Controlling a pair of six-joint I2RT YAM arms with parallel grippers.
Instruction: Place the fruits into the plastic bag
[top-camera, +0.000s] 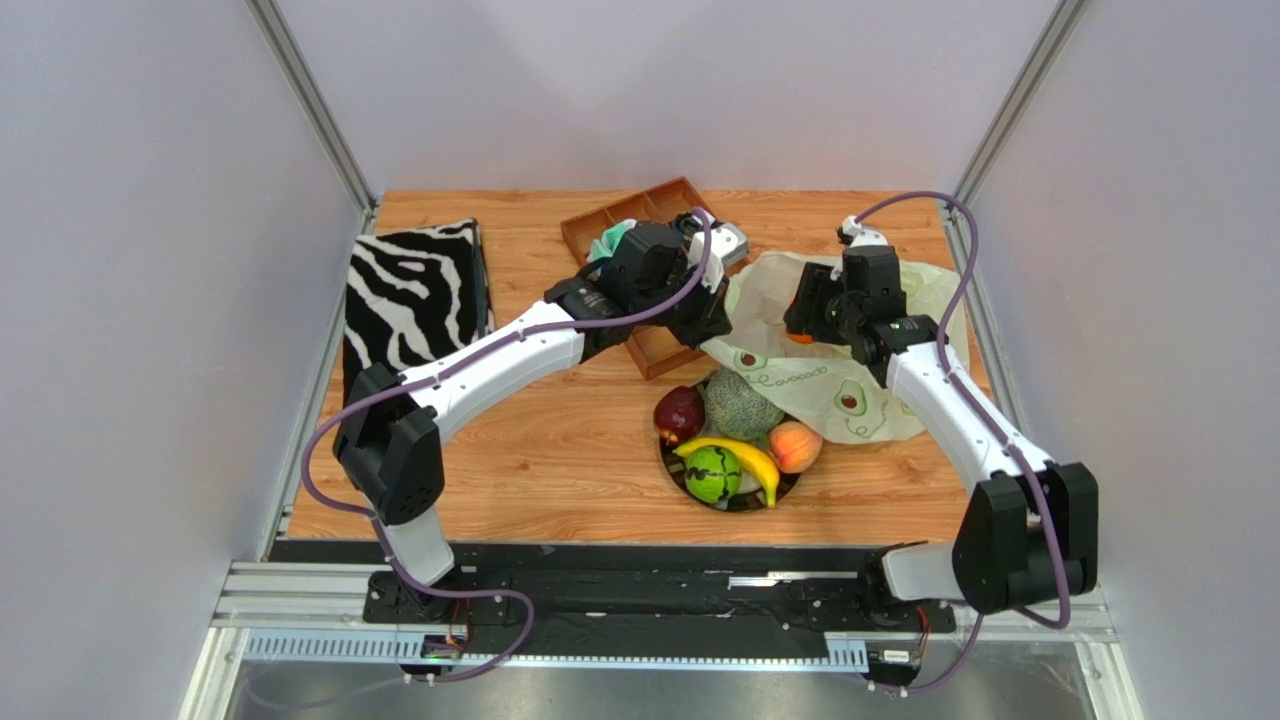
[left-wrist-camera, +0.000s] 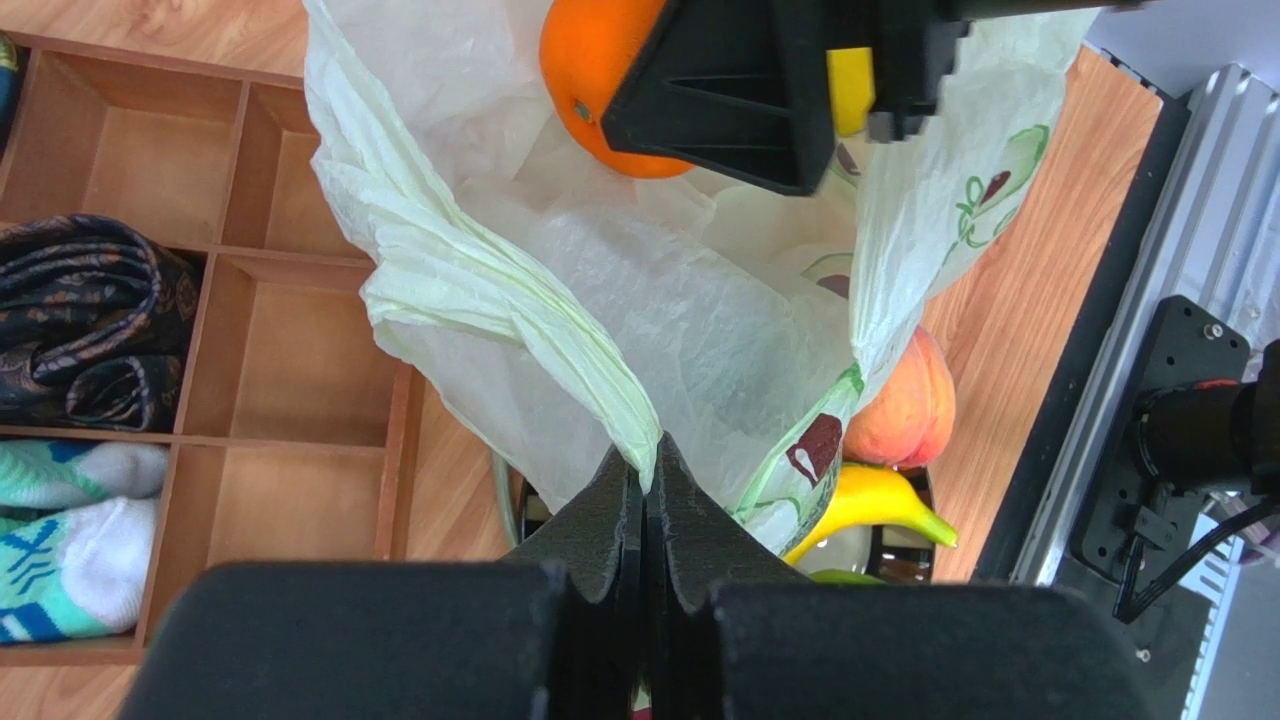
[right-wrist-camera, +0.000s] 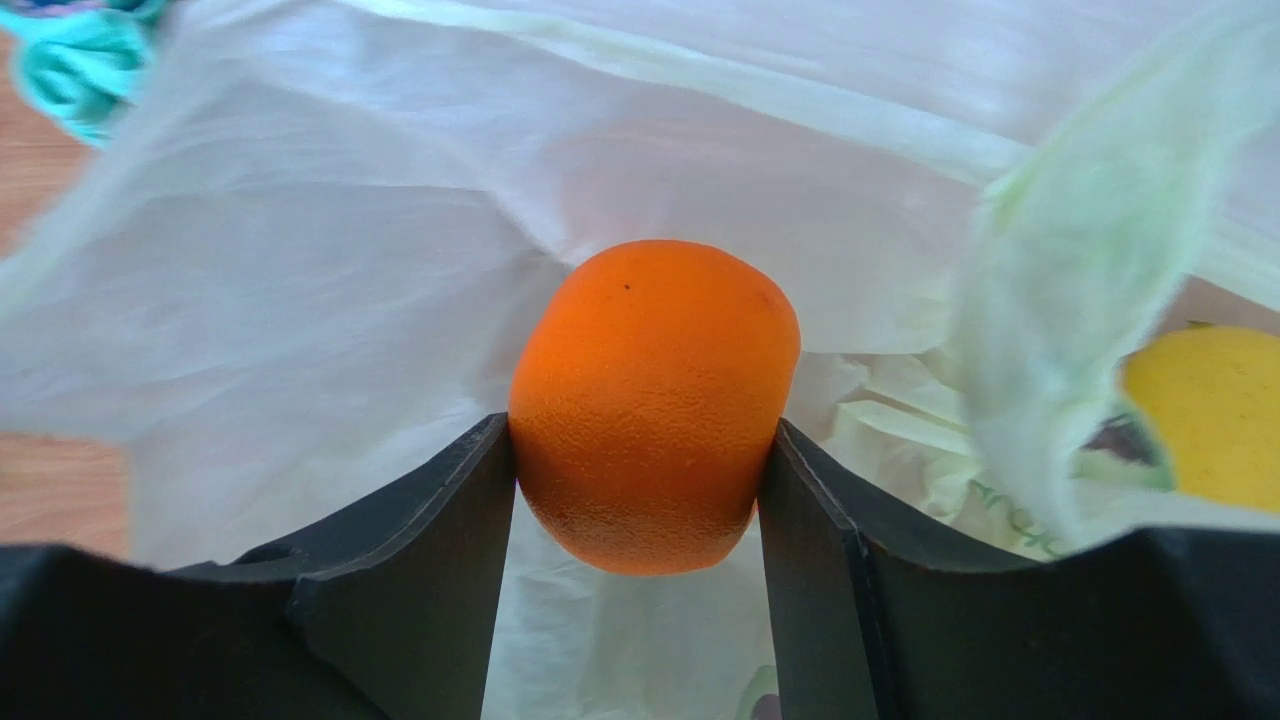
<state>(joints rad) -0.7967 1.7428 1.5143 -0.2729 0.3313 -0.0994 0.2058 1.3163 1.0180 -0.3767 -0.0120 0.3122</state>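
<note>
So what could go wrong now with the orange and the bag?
The left gripper pinches only a thin fold of the plastic bag; it might slip free and the opening would sag shut. The right gripper holds the orange by its sides; released near the rim, it might roll out.

Bright, even, diffuse overhead light. Only faint soft shadows on counter (top-camera: 511, 450). Top view sharp, grey walls (top-camera: 150, 300) flat, no glare. Left wrist: backlit glow through plastic bag (left-wrist-camera: 601, 300), near blown out at top; left pincer (left-wrist-camera: 646, 488) up close, soft and dark, little detail. Right wrist: orange (right-wrist-camera: 654, 405) crisp, skin pores readable; right pincer (right-wrist-camera: 639, 435) murky black; yellow fruit (right-wrist-camera: 1210, 413) and teal cloth (right-wrist-camera: 83, 60) blurred at frame edges.
</note>
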